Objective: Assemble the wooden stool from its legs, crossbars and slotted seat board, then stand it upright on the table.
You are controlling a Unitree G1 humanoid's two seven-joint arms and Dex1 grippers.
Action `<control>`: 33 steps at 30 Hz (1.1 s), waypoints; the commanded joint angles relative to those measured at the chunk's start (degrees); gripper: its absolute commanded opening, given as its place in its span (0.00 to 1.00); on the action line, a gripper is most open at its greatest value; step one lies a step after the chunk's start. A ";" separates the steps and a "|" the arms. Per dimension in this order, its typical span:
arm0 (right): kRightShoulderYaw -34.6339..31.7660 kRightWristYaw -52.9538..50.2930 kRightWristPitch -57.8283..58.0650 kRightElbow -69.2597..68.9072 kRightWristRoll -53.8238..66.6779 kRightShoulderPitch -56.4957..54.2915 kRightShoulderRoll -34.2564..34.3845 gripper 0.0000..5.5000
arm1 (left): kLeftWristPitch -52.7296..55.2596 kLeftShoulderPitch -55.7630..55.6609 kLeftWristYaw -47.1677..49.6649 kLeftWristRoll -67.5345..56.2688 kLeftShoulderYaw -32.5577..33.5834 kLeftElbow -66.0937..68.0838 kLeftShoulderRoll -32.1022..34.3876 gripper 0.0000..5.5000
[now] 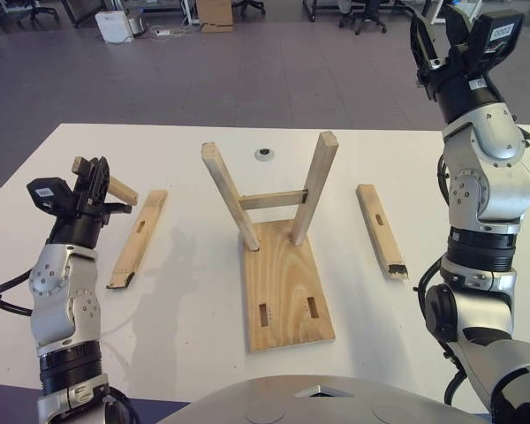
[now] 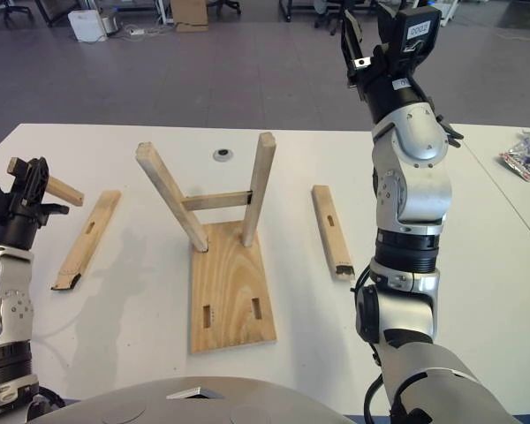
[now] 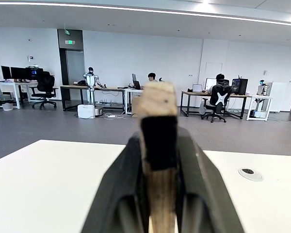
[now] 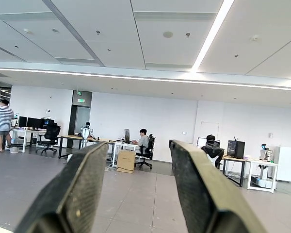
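The slotted seat board (image 1: 285,287) lies flat mid-table with two wooden legs (image 1: 230,196) standing in its far slots, joined by a crossbar (image 1: 272,200). Two free slots show at the board's near end. A loose leg (image 1: 141,236) lies to the left of the board and another loose leg (image 1: 380,230) to the right. My left gripper (image 1: 95,188) hovers at the table's left, shut on a short wooden crossbar (image 3: 157,160) that sticks out past the fingers (image 3: 196,194). My right gripper (image 1: 448,35) is raised high over the table's right side, open and holding nothing.
A small round grommet (image 1: 265,154) sits in the white table (image 1: 177,336) behind the stool parts. A packet (image 2: 523,155) lies on the neighbouring table at far right. Office floor, desks and chairs lie beyond the far edge.
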 commanded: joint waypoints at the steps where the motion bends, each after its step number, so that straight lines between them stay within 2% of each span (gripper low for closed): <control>1: 0.36 0.14 -0.05 -0.06 -0.53 0.21 -0.23 0.42 | 0.63 1.64 -1.19 0.82 -0.23 1.49 -0.05 0.07; 7: 1.14 -0.03 -0.08 -1.07 -0.44 -0.20 0.23 0.42 | -1.21 0.71 -4.75 1.25 -0.87 6.82 -0.22 0.07; 15: 1.26 -0.73 0.18 -1.47 -0.16 -0.39 0.75 0.42 | -4.18 -3.39 -9.11 3.63 -0.73 16.14 3.07 0.07; 25: 1.29 -1.16 -0.15 -1.45 -0.25 -0.46 1.31 0.42 | -5.02 -2.29 -9.76 4.72 -1.16 18.86 2.22 0.07; 33: 1.33 -1.12 -0.38 -1.26 -0.10 -0.52 1.35 0.42 | -7.92 -3.36 -10.69 6.16 -1.01 26.29 3.83 0.07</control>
